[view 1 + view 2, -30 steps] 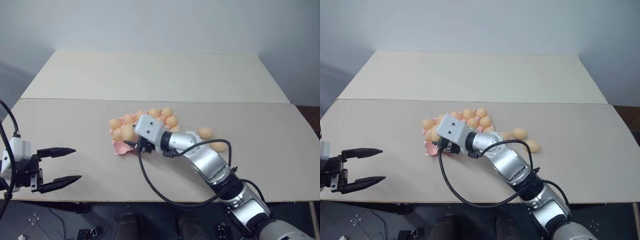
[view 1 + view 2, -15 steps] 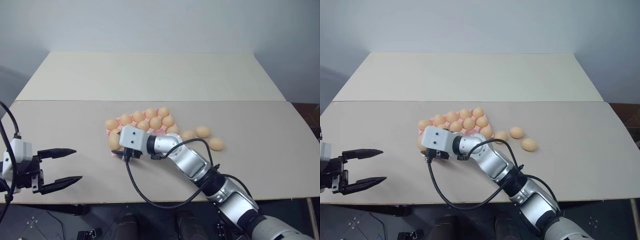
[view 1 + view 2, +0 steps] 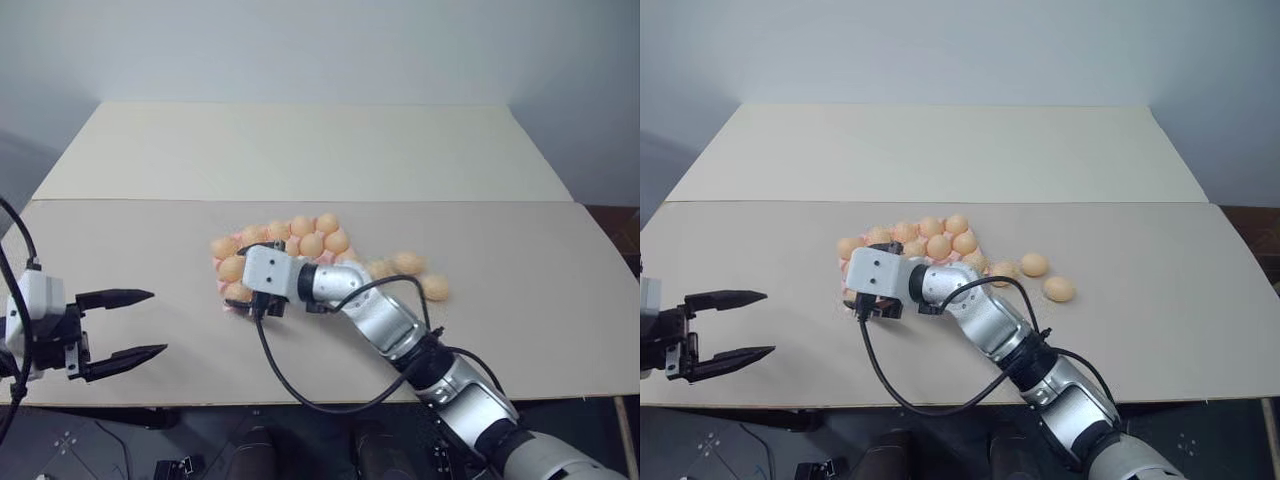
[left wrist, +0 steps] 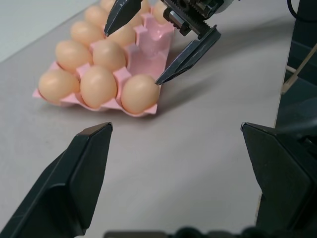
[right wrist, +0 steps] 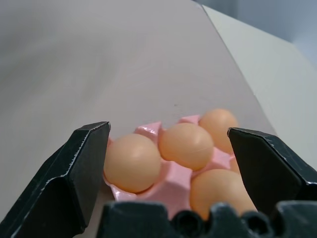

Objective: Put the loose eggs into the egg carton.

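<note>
Egg carton (image 4: 148,47): partly hidden by right claw (image 4: 148,42) | both claws spread, empty

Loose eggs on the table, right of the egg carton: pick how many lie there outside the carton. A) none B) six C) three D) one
C: three loose eggs lie on the table to the right of the egg carton, one partly behind the right arm and two farther out, all outside its cups.

No readable text, labels or numbers anywhere
</note>
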Controlling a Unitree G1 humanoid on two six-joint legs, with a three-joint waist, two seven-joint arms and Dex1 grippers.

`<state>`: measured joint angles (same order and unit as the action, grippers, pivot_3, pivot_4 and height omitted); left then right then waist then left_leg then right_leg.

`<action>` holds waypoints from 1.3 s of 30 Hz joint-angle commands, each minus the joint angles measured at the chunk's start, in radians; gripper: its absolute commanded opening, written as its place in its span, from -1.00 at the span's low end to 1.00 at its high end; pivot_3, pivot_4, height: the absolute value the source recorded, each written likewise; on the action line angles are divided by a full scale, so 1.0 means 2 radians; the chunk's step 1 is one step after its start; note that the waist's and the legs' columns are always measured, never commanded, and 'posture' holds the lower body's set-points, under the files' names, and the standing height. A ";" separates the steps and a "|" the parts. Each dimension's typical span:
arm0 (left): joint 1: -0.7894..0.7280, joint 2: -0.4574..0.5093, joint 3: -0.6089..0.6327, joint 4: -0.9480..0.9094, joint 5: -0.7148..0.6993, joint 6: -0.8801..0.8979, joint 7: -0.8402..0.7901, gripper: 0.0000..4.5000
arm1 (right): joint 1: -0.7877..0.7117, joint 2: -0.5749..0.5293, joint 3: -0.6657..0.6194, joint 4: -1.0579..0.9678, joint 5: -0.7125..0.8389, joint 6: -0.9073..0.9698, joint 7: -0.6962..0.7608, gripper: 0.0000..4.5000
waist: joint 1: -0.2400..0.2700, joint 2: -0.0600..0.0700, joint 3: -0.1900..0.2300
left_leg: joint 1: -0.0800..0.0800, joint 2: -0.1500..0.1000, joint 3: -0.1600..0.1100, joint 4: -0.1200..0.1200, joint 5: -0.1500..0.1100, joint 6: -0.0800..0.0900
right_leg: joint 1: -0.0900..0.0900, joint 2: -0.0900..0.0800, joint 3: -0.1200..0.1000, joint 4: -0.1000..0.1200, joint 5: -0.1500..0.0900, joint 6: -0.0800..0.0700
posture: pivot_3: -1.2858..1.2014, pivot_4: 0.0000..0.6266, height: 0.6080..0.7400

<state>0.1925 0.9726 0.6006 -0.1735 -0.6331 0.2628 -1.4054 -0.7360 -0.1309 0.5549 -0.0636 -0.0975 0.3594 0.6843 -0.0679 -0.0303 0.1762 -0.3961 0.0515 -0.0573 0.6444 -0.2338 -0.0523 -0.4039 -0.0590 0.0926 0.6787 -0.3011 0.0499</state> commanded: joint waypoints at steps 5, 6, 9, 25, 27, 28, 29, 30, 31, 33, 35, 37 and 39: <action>-0.036 -0.004 -0.026 -0.045 -0.044 0.016 -0.001 1.00 | 0.065 -0.118 -0.130 -0.237 0.099 0.140 0.061 0.97 | 0.004 0.000 0.000 | -0.001 0.000 0.000 0.000 0.000 0.000 | 0.000 0.000 0.000 -0.001 0.000 0.000 | 0.03 -0.52 1.00; -0.041 -0.006 -0.032 -0.051 -0.048 0.019 0.001 1.00 | 0.079 -0.142 -0.145 -0.254 0.108 0.150 0.070 0.97 | 0.004 0.000 0.000 | -0.001 0.000 0.000 0.000 0.000 0.000 | 0.000 0.000 0.000 -0.001 0.000 0.000 | 0.03 -0.52 1.00; -0.062 -0.011 -0.059 -0.058 -0.052 0.020 0.001 1.00 | 0.125 -0.214 -0.209 -0.292 0.143 0.180 0.097 0.97 | 0.004 0.000 0.000 | -0.001 0.000 0.000 0.000 0.000 0.000 | 0.000 0.000 0.000 -0.001 0.000 0.000 | 0.03 -0.52 1.00; -0.141 -0.040 -0.136 -0.040 -0.051 0.014 -0.013 1.00 | 0.323 -0.383 -0.433 -0.324 0.219 0.203 0.120 0.97 | 0.004 0.000 0.000 | -0.001 0.000 0.000 0.000 0.000 0.000 | 0.001 0.000 0.000 -0.001 0.000 0.000 | 0.03 -0.52 1.00; -0.148 -0.041 -0.139 -0.036 -0.049 0.012 -0.017 1.00 | 0.336 -0.388 -0.439 -0.324 0.220 0.199 0.118 0.97 | 0.005 0.000 0.000 | -0.001 0.000 0.000 0.000 0.000 0.000 | 0.001 0.000 0.000 -0.002 0.000 0.000 | 0.03 -0.52 1.00; -0.150 -0.042 -0.141 -0.034 -0.048 0.011 -0.019 1.00 | 0.341 -0.389 -0.442 -0.324 0.221 0.196 0.118 0.97 | 0.005 0.000 0.000 | -0.001 0.000 0.000 0.000 0.000 0.000 | 0.001 0.000 0.000 -0.002 0.000 0.000 | 0.03 -0.52 1.00; -0.153 -0.042 -0.142 -0.032 -0.048 0.011 -0.021 1.00 | 0.344 -0.391 -0.444 -0.323 0.223 0.195 0.117 0.97 | 0.005 0.000 0.000 | -0.001 -0.001 0.000 0.000 0.000 0.000 | 0.001 0.000 0.000 -0.002 0.000 0.000 | 0.03 -0.52 1.00; -0.156 -0.043 -0.144 -0.030 -0.047 0.010 -0.022 1.00 | 0.347 -0.392 -0.447 -0.321 0.223 0.193 0.116 0.97 | 0.005 0.000 0.000 | -0.001 0.000 0.000 0.001 0.000 0.000 | 0.001 0.000 0.000 -0.002 0.000 0.000 | 0.03 -0.52 1.00; -0.159 -0.044 -0.145 -0.027 -0.046 0.008 -0.024 1.00 | 0.349 -0.393 -0.448 -0.321 0.224 0.192 0.115 0.97 | 0.006 0.000 0.000 | -0.001 0.000 0.000 0.001 0.000 0.000 | 0.001 0.000 0.000 -0.002 0.000 0.000 | 0.03 -0.52 1.00; -0.164 -0.047 -0.150 -0.025 -0.045 0.006 -0.026 1.00 | 0.356 -0.396 -0.450 -0.316 0.222 0.189 0.114 0.97 | 0.007 0.000 0.000 | -0.001 -0.001 0.000 0.001 0.000 0.000 | 0.001 0.000 0.000 -0.002 0.000 0.000 | 0.03 -0.52 1.00; -0.169 -0.051 -0.157 -0.023 -0.043 0.005 -0.026 1.00 | 0.361 -0.396 -0.448 -0.304 0.214 0.187 0.105 0.97 | 0.008 0.000 0.000 | -0.001 -0.001 0.000 0.001 0.000 0.000 | 0.001 0.000 0.000 -0.002 0.000 0.000 | 0.03 -0.52 1.00; -0.174 -0.054 -0.163 -0.020 -0.040 0.002 -0.027 1.00 | 0.356 -0.391 -0.441 -0.288 0.206 0.190 0.087 0.97 | 0.010 0.000 0.000 | -0.001 -0.001 0.000 0.001 0.000 0.000 | 0.001 0.000 0.000 -0.002 0.000 0.000 | 0.03 -0.52 1.00; -0.185 -0.063 -0.175 -0.016 -0.033 -0.003 -0.021 1.00 | 0.345 -0.384 -0.426 -0.265 0.199 0.182 0.071 0.97 | 0.011 0.000 0.000 | -0.001 -0.001 0.000 0.001 0.000 0.000 | 0.001 0.000 0.000 -0.002 0.000 0.000 | 0.03 -0.52 1.00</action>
<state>-0.1556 0.8543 0.2580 -0.2030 -0.7054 0.2789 -1.4525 -0.0270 -0.9034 -0.2953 -0.6102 0.3163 0.7560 0.8569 -0.0451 -0.0304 0.1762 -0.3970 0.0502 -0.0567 0.6469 -0.2337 -0.0521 -0.4007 -0.0591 0.0935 0.6752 -0.3013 0.0500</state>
